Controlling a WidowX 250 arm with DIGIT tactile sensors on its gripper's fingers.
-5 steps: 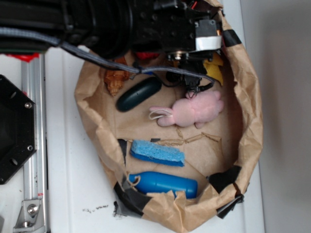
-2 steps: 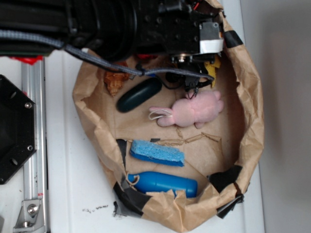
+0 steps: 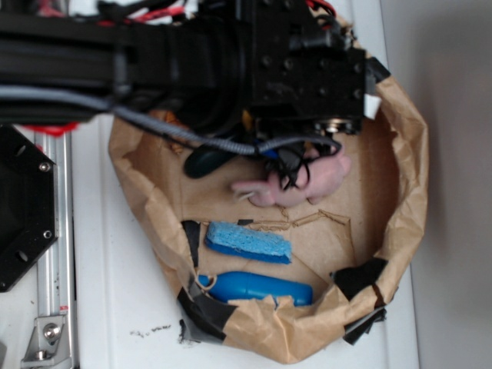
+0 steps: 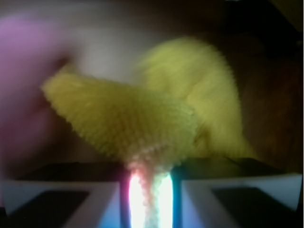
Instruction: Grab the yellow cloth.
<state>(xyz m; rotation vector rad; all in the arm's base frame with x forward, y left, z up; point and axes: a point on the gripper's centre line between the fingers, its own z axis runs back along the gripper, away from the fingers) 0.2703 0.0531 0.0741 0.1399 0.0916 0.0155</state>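
Note:
In the wrist view the yellow cloth (image 4: pixel 156 118), fuzzy terry fabric, hangs just in front of my gripper (image 4: pixel 148 190). Its two jaws stand close together and pinch a thin fold of the cloth between them. The pink plush bunny (image 4: pixel 23 95) is a blur at the left. In the exterior view my arm and gripper body (image 3: pixel 307 69) cover the top of the brown paper bag (image 3: pixel 400 192), and the yellow cloth is hidden under them. The pink plush bunny (image 3: pixel 323 181) lies just below the gripper, partly behind black cables.
Inside the bag lie a blue sponge (image 3: pixel 247 242), a blue bottle (image 3: pixel 261 290) and a dark oval object (image 3: pixel 201 163) half under the arm. The bag's crumpled walls ring the space. A black base plate (image 3: pixel 23 207) and metal rail (image 3: pixel 54 254) stand at the left.
The arm has moved down and right over the bag's top. The yellow cloth that showed beside the gripper is now hidden under it. The bag's rim has shifted.

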